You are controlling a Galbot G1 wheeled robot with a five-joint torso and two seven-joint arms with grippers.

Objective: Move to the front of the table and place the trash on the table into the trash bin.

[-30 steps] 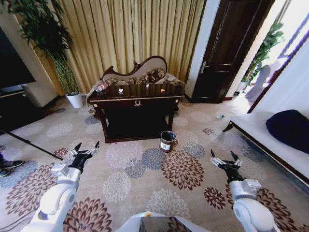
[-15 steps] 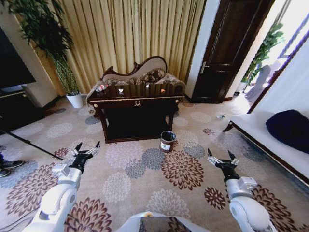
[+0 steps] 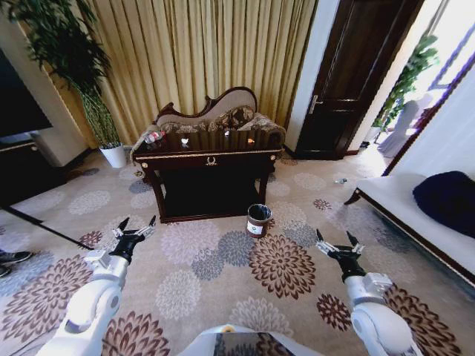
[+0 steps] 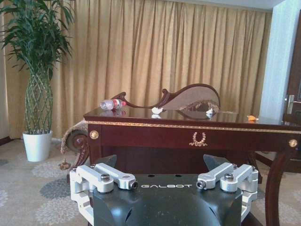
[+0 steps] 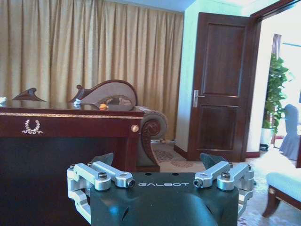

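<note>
The dark glossy table (image 3: 211, 152) with gold trim stands ahead, across the patterned carpet. On its top lie the trash items: a clear bottle with a red label (image 3: 154, 136) at the left end, white scraps (image 3: 185, 139) and a tiny orange piece (image 3: 250, 139). The left wrist view shows the bottle (image 4: 112, 104), a white scrap (image 4: 156, 110) and the orange piece (image 4: 252, 118). The small dark trash bin (image 3: 257, 219) sits on the floor by the table's front right leg. My left gripper (image 3: 137, 222) and right gripper (image 3: 334, 236) hover open and empty, at about the height of the tabletop, well short of the table.
A carved-back sofa (image 3: 215, 111) stands behind the table against gold curtains. A tall plant in a white pot (image 3: 115, 153) is at the left, a dark door (image 3: 349, 81) at the right. A bench with a blue cushion (image 3: 445, 196) lines the right side. A black rod (image 3: 44, 222) crosses the floor at left.
The whole head picture has shifted slightly, so the camera has moved. My right gripper has drifted a little inward. Both grippers stay open and the trash has not moved.
</note>
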